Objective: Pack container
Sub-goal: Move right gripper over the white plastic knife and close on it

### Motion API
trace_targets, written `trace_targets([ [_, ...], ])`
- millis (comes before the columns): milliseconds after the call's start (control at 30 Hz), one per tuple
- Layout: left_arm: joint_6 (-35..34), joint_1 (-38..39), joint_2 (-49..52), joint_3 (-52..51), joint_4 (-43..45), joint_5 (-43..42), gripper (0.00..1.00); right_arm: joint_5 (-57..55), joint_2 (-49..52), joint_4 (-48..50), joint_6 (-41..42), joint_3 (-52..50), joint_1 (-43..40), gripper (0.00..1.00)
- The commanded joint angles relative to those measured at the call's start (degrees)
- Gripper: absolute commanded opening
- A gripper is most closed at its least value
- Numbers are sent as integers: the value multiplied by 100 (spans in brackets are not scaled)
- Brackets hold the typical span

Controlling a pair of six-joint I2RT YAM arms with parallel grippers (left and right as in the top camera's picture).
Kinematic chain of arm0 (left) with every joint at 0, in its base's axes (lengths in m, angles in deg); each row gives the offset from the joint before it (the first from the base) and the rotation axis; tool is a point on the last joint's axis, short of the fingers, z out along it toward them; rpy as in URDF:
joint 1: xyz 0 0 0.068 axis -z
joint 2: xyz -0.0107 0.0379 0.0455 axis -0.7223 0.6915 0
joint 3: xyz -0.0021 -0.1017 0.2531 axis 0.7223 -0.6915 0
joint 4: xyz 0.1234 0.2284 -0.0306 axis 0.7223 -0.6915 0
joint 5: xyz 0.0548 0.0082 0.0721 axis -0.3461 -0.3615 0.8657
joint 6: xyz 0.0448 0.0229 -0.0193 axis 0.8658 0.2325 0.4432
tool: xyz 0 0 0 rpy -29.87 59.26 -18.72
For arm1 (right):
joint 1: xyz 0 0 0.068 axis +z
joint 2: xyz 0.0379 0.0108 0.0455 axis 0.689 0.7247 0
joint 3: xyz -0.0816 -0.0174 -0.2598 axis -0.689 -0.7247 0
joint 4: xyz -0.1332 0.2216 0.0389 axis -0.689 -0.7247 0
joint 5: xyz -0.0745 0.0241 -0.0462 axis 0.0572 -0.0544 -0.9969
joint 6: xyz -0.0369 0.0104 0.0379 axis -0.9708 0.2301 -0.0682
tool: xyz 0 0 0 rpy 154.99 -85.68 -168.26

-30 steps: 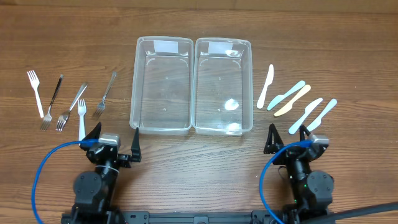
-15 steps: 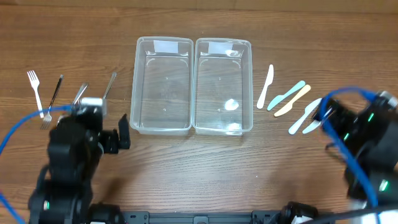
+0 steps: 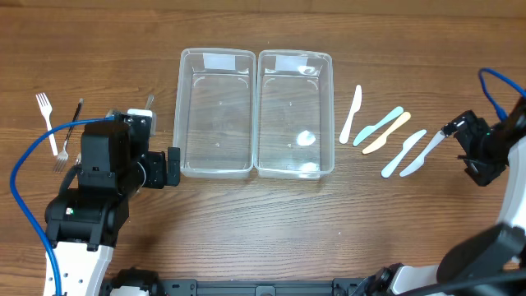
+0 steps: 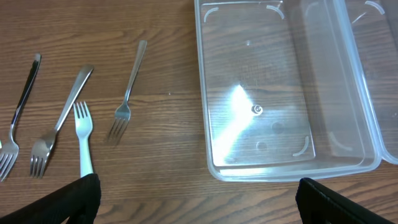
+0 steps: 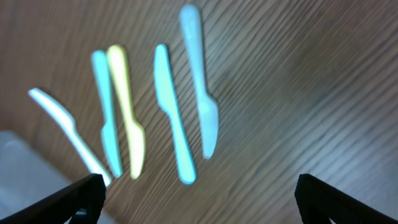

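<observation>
Two clear plastic containers stand side by side, the left one and the right one, both with nothing inside. Several forks lie to the left, among them a white plastic fork and a metal fork. Several plastic knives lie to the right: white, light blue, yellow. My left gripper hangs open above the wood between the forks and the left container's front corner. My right gripper is open, hovering right of the knives; that view is blurred.
Blue cables trail from both arms, the left one and the right one. In the overhead view the left arm covers part of the fork row. Bare wood lies in front of the containers.
Both arms have left their rest pose at the front edge. The left one swung up towards the forks and the left container; the right one swung out past the knives. Both grippers stayed open.
</observation>
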Motion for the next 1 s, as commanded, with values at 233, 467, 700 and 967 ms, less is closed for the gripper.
trace_targets([
  [233, -114, -7, -9, 192, 66, -120, 100, -404, 1045, 450, -216, 442, 28, 100],
  [467, -114, -7, -7, 192, 107, -118, 100, -892, 1589, -236, -525, 1589, 216, 100],
  [700, -114, -7, -7, 192, 264, -94, 100, -933, 2175, -409, -562, 1867, 459, 100],
  [967, -116, -7, -7, 190, 273, -94, 100, -940, 2706, -321, -511, 1864, 463, 100],
])
